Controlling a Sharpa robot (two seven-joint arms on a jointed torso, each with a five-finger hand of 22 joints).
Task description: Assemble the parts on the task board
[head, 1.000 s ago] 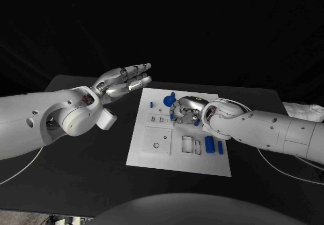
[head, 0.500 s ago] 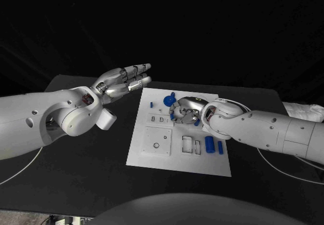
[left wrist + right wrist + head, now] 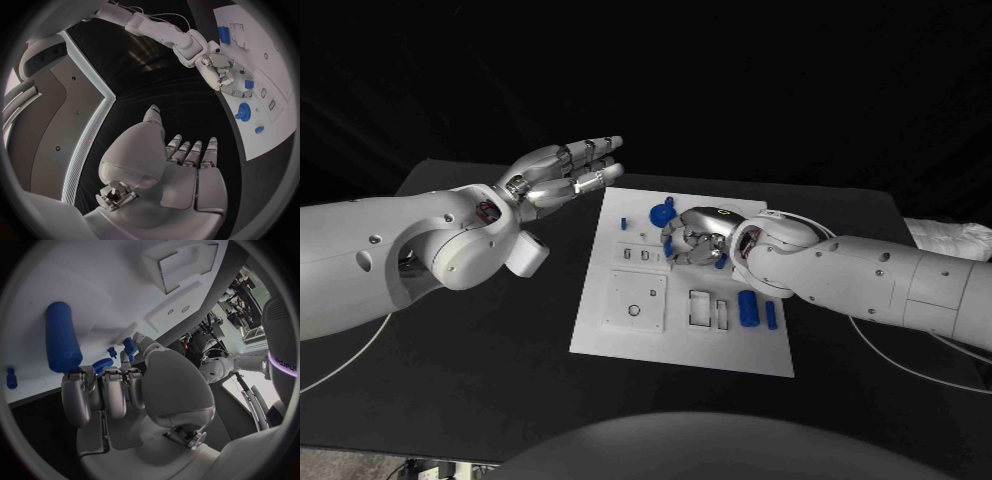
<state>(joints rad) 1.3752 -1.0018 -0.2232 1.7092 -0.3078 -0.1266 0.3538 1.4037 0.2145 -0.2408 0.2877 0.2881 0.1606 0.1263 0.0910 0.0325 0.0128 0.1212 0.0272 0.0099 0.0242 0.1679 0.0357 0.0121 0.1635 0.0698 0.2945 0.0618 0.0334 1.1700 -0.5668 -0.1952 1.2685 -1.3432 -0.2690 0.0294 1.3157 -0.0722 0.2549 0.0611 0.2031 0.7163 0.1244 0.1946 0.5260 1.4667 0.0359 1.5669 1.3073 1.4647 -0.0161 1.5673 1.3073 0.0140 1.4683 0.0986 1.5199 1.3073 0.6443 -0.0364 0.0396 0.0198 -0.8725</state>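
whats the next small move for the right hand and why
Probably open the fingers at the small blue part and lift away: the right hand is curled over the task board right beside it, while the left hand hovers off the board.

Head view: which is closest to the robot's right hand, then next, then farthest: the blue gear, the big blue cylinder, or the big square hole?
From the right hand:
1. Blue gear, just beyond the hand, toward the board's far edge.
2. Big square hole, just right of the task board's middle, nearer the robot.
3. Big blue cylinder, nearer the robot, on the board's right side.
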